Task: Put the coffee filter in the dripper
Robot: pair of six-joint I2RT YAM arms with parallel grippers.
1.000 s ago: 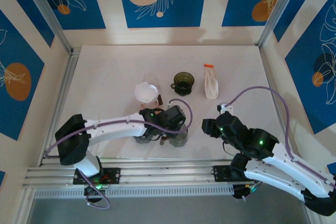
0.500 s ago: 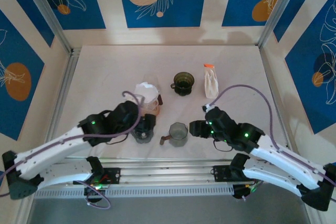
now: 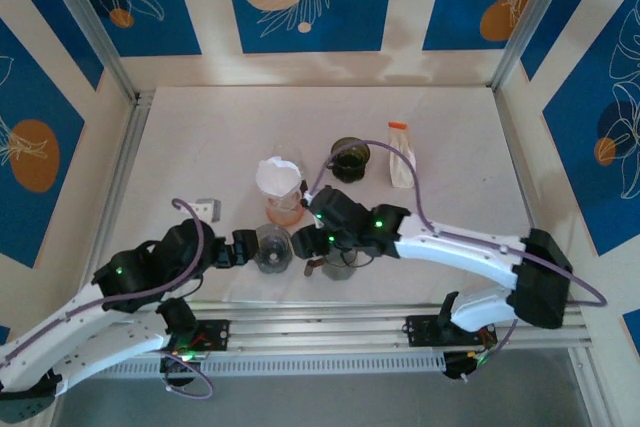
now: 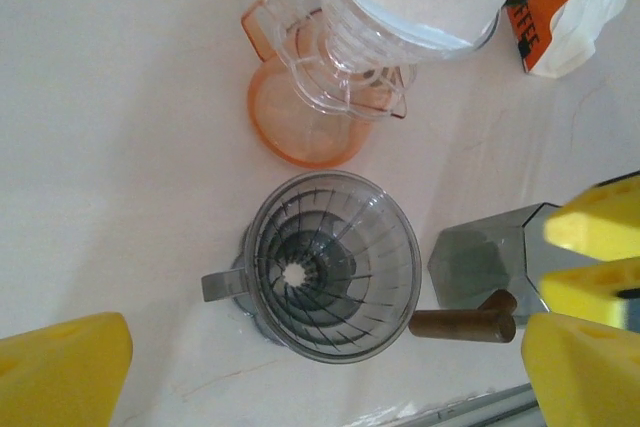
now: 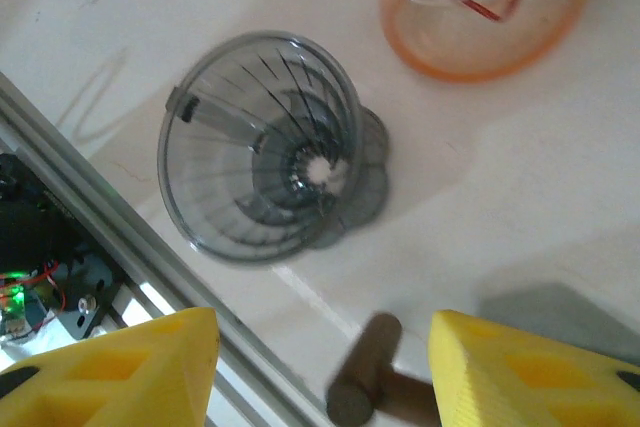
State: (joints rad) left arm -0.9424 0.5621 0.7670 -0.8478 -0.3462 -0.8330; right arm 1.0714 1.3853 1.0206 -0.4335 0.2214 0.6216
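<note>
Dripper (image 3: 272, 247) apparently between left gripper (image 3: 241, 248), right gripper (image 3: 305, 240)

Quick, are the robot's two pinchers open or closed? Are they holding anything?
Left gripper: open, holding nothing.
Right gripper: open, holding nothing.

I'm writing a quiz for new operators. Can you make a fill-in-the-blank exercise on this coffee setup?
1. The smoky grey ribbed plastic dripper has no filter in it; it is ____ inside.
2. The white paper filter sits in the clear ribbed holder, whose round base is coloured ____.
3. The grey faceted mug beside the dripper has a brown ____ handle.

Missing words: empty; orange; wooden
</note>
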